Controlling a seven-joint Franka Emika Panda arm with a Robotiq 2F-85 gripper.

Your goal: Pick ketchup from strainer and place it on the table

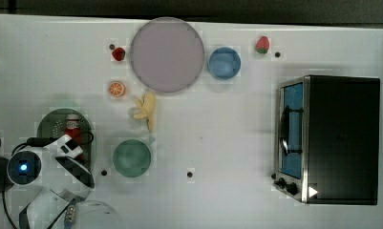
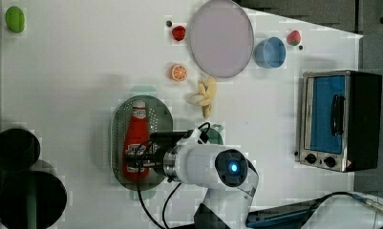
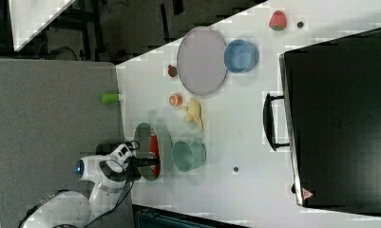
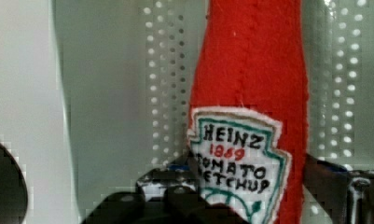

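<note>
Ketchup: a red felt bottle with a white label, lying lengthwise in the strainer, cap toward the top of the left view; lower left of centre in that frame.
Strainer: pale green, oval, perforated; it sits on the tabletop at the lower left of the top view, just left of the green bowl.
Claw: down in the strainer at the bottle's lower body, one dark finger on each side of the label in the wrist view. The jaws stand partly open, close against the bottle's sides; whether they already press it I cannot tell.
Arm: white, reaching in from the lower edge of the left view.
Other things: a large grey plate at top centre of the top view, a blue bowl to its right, a banana and an orange slice below it, two strawberries near the upper edge, and a toaster oven at the right.
</note>
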